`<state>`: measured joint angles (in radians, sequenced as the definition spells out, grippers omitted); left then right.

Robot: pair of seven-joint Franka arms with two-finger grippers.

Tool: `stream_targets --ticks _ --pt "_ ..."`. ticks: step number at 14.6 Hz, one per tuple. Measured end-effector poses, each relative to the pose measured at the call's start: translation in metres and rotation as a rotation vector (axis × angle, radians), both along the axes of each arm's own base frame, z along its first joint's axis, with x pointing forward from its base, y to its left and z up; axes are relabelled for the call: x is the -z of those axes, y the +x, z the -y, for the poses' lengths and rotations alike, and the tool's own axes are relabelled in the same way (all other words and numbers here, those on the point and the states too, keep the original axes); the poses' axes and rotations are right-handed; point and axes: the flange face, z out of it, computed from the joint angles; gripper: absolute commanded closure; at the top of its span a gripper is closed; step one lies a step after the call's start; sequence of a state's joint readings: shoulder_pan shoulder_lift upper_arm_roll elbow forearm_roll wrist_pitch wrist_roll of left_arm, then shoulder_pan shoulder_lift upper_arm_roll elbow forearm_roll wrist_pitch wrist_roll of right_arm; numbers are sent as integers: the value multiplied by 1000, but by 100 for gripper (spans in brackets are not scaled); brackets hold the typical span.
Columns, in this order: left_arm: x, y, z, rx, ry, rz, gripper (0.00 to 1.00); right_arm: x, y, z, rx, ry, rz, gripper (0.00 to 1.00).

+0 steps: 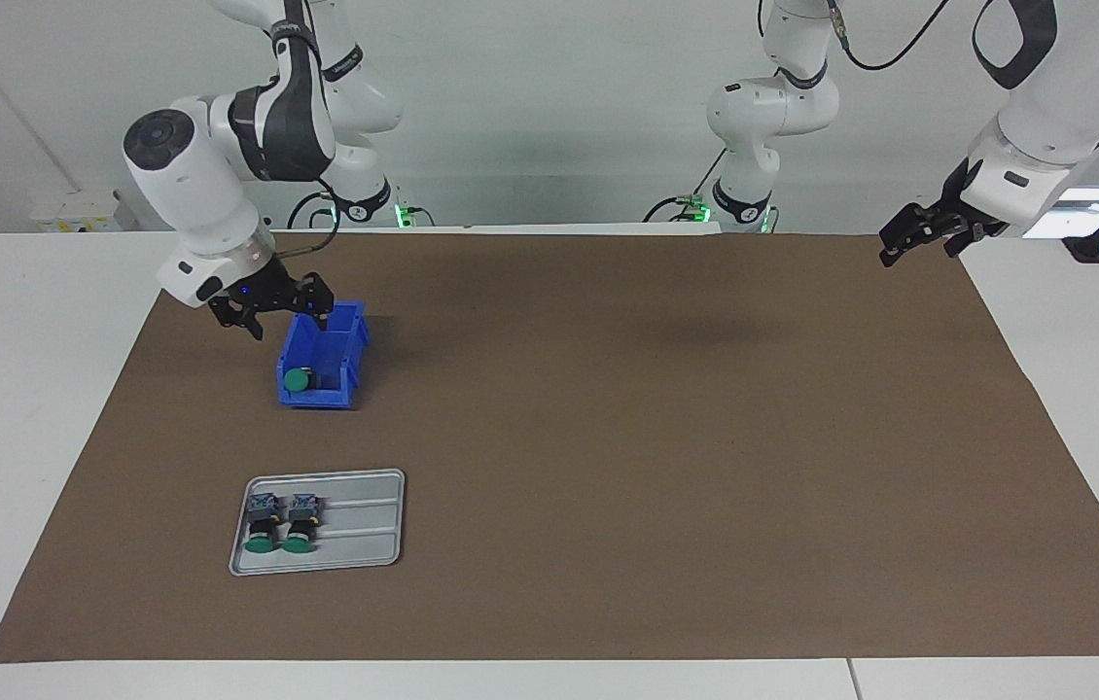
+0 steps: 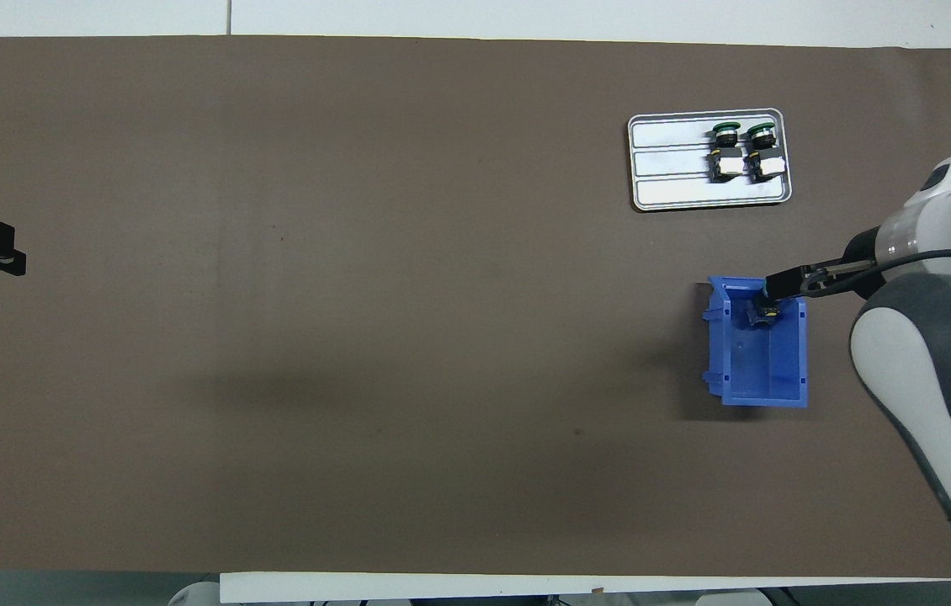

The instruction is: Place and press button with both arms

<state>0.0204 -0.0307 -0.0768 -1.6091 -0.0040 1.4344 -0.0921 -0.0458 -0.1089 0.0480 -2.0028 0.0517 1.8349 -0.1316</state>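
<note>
Green-capped, the button (image 1: 296, 378) lies in the blue bin (image 1: 340, 374) at the facing view's left, so placing looks done. Above it the right gripper (image 1: 269, 313) hangs wide and empty; the left gripper (image 1: 917, 238), wide too, waits upper right. Pressing remains.

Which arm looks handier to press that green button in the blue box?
The right. Its gripper hangs open by the box holding the button; the left gripper waits over the mat's other end.

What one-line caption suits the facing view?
Right gripper open above blue bin holding one button; left gripper waits.
</note>
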Motion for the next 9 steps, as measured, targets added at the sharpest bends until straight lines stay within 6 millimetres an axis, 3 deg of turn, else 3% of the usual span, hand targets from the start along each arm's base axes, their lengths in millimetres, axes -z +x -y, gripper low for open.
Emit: stream_targets --ticks 7,9 --pt "0 0 1 8 -1 1 0 -139 -10 9 4 4 -26 1" --pt "0 0 2 9 -1 1 0 -150 -3 13 9 2 -21 1"
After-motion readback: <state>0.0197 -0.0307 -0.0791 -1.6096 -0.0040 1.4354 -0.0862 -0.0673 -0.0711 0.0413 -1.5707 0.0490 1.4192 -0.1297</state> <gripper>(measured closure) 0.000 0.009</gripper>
